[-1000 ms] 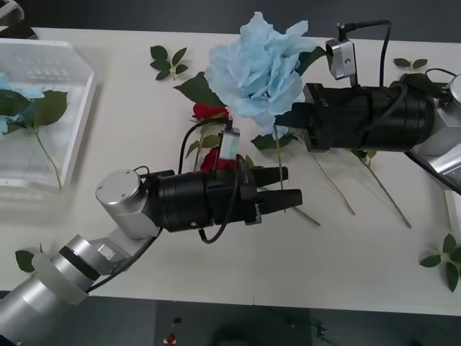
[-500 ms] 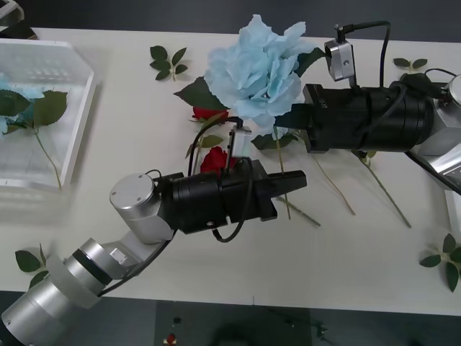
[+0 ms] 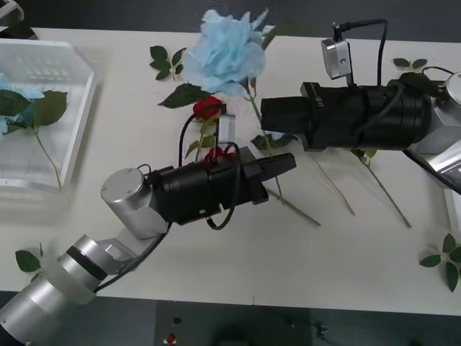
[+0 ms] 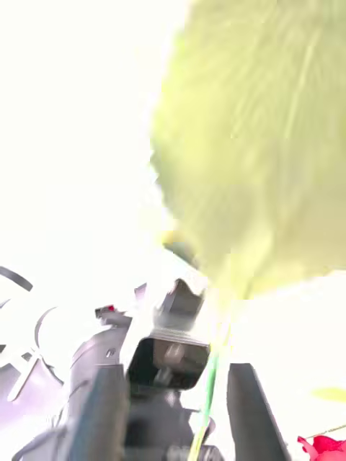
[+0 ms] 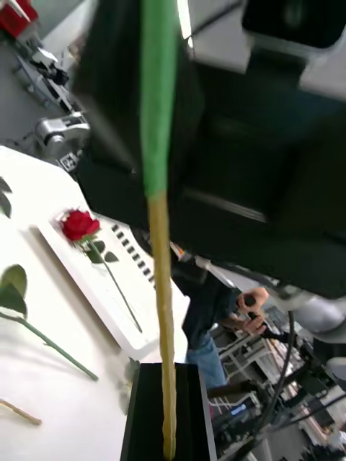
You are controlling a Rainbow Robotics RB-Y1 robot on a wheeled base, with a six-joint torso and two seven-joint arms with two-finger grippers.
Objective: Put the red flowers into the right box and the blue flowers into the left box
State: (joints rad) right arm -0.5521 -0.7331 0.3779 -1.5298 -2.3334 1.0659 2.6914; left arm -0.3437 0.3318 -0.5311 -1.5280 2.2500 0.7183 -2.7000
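A blue flower (image 3: pixel 227 50) is held above the table's middle, and its stem (image 5: pixel 162 252) runs down into my left gripper (image 3: pixel 287 163), which is shut on it. My right gripper (image 3: pixel 265 115) is just beyond, at the same stem. Its fingers (image 4: pixel 101 410) stand apart, with the stem between them and a broad leaf (image 4: pixel 267 144) close in front. Another blue flower (image 3: pixel 14 101) lies in the left box (image 3: pixel 81 122). Two red flowers (image 3: pixel 207 107) lie on the table under my left arm. One red flower (image 5: pixel 78 225) lies in the right box (image 5: pixel 108 302), whose edge (image 3: pixel 454 209) is at the far right.
Flowerless leaf sprigs lie at the back left (image 3: pixel 169 61), back right (image 3: pixel 410 65), front right (image 3: pixel 446 261) and front left (image 3: pixel 27 259). Flowers with leafy stems (image 3: pixel 382 184) lie under the right arm.
My left gripper rose to the stem and shut on it. The blue flower head swung left and toward the table's back. My right gripper's fingers now show past the flower.
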